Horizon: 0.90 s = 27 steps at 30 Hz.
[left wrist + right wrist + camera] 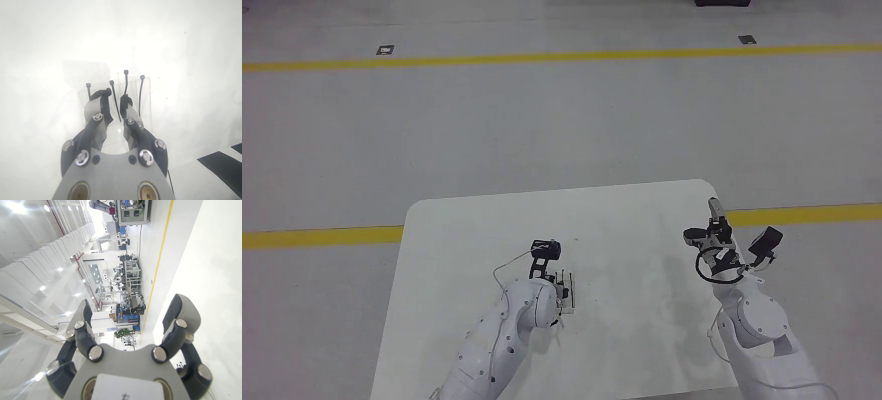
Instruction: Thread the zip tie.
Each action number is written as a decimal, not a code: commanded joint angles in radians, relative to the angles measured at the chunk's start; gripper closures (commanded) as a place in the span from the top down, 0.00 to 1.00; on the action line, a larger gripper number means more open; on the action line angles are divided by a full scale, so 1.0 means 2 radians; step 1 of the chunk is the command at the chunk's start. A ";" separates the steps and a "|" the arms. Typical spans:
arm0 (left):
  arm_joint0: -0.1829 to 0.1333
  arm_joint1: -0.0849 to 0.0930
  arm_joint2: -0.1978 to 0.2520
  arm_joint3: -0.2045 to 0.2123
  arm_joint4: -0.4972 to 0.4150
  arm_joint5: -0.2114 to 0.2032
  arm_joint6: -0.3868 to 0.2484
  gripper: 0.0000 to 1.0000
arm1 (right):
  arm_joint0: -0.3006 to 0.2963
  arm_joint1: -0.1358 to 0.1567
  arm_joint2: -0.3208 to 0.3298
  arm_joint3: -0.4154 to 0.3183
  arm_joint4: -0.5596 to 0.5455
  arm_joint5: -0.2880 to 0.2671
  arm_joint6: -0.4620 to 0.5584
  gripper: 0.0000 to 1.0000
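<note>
The left pincer (pixel 116 94) had its fingers slightly spread, pinching nothing. You had one black zip tie (pixel 115 103) lying lengthwise in the gap between the taped fingertips (pixel 105 92). It looked clear of both, though contact could not be ruled out. Its head sat just past the tips.

Three more zip ties lay roughly parallel to it. One (pixel 88 91) was just outside one finger and partly hidden by it. One (pixel 126 81) ran in behind the other fingertip, and one (pixel 140 96) lay farther out on that same side. All four rested on a clear plate (pixel 149 106) under and just ahead of the pincer, heads pointing away from it. The plate lay on the white bench (pixel 622 220).

The right pincer (pixel 130 300) was spread wide, with nothing between its pads (pixel 169 311). You held it well apart from the left pincer, near the bench's rounded corner, aimed outward off the bench. Beyond its fingertips ran the floor with a yellow line (pixel 160 251), and far past that stood racks of equipment (pixel 132 281).
</note>
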 commanded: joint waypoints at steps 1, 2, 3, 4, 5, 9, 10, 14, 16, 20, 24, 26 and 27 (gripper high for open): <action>0.000 -0.001 0.000 0.002 0.001 0.000 0.000 0.12 | 0.000 0.000 0.000 0.000 0.000 0.000 0.000 1.00; -0.001 -0.001 -0.001 0.002 0.001 0.000 -0.001 0.11 | 0.000 0.000 0.000 0.000 0.000 0.000 0.000 1.00; -0.001 -0.001 -0.001 0.003 0.001 0.000 -0.001 0.11 | 0.000 0.000 0.000 0.000 0.000 0.000 0.000 1.00; -0.001 -0.002 -0.001 0.003 0.001 0.000 -0.001 0.09 | 0.000 0.000 0.000 0.000 0.000 0.000 0.000 1.00; -0.001 -0.002 -0.001 0.003 0.001 0.000 -0.001 0.08 | 0.000 0.000 0.000 0.000 0.000 0.000 0.000 1.00; -0.002 -0.003 -0.002 0.005 0.001 0.000 -0.001 0.00 | 0.000 0.000 0.000 0.000 0.000 0.000 0.000 1.00; -0.002 -0.003 -0.002 0.004 0.001 0.000 -0.001 0.00 | 0.000 0.000 0.000 0.000 0.000 0.000 0.000 1.00; 0.000 -0.003 -0.002 -0.005 0.002 0.000 -0.004 0.00 | 0.000 0.000 0.000 0.000 0.000 0.000 0.000 1.00; 0.002 -0.003 -0.002 -0.012 0.004 0.000 -0.006 0.00 | 0.000 0.000 0.000 0.000 0.000 0.000 0.000 1.00; 0.008 -0.002 -0.004 -0.035 0.005 0.000 -0.012 0.00 | 0.000 0.000 0.000 0.000 0.000 0.000 0.000 1.00; 0.017 0.001 -0.008 -0.065 0.008 0.000 -0.015 0.00 | 0.000 0.000 0.000 0.000 0.000 0.000 0.000 1.00; 0.022 0.003 -0.011 -0.083 0.003 -0.004 -0.019 0.00 | 0.000 0.000 0.000 0.000 0.000 0.000 0.000 1.00; 0.024 0.004 -0.013 -0.090 0.002 -0.005 -0.020 0.00 | 0.000 0.000 0.000 0.000 0.000 0.000 0.000 1.00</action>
